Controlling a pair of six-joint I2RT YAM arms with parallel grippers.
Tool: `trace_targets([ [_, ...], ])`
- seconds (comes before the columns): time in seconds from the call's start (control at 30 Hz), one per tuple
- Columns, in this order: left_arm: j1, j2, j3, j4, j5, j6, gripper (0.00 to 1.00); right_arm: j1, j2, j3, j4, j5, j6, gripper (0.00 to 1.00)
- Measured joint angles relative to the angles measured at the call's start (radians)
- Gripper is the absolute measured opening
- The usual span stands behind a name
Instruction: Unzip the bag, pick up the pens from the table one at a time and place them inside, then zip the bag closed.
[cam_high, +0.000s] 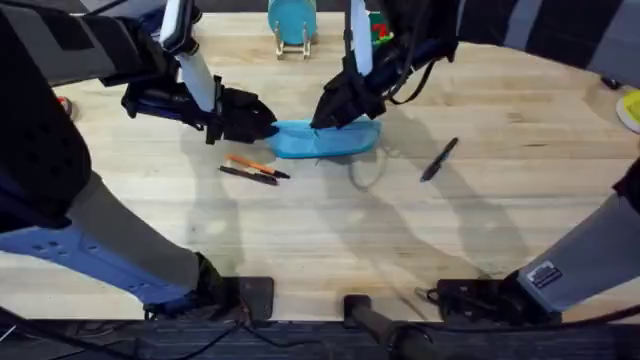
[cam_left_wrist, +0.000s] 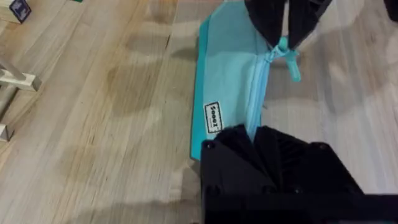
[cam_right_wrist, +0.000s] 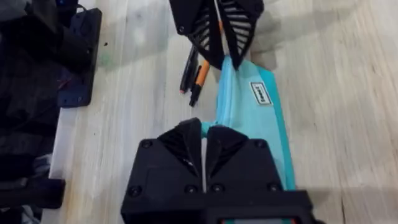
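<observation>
Wood table (cam_high: 330, 250), bag (cam_high: 330, 140) pinched between left tool (cam_high: 268, 126), right tool (cam_high: 322, 118)

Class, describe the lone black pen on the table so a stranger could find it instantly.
Start at the light blue bag in the middle of the wooden table. The black pen lies alone on bare wood beyond the bag's right-arm end, angled, unlike the pens paired at the other end.

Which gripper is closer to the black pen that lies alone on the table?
The right gripper. It is near the middle of the bag, still apart from the pen. The left gripper is at the bag's far end, farther away.
</observation>
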Motion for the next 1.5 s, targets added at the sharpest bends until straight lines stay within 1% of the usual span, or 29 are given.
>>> trace_targets([
  [0.5,0.000,0.000,0.000,0.000,-0.002,0.000,0.042,0.070,0.000,0.000,0.051,0.024,0.000,0.031],
  [1.2,0.000,0.000,0.000,0.000,-0.003,0.000,0.042,0.110,0.001,0.000,0.133,0.066,0.000,0.032],
  [1.5,0.000,0.000,0.000,-0.001,-0.003,0.000,0.042,0.114,0.001,0.000,0.135,0.071,0.000,0.032],
])
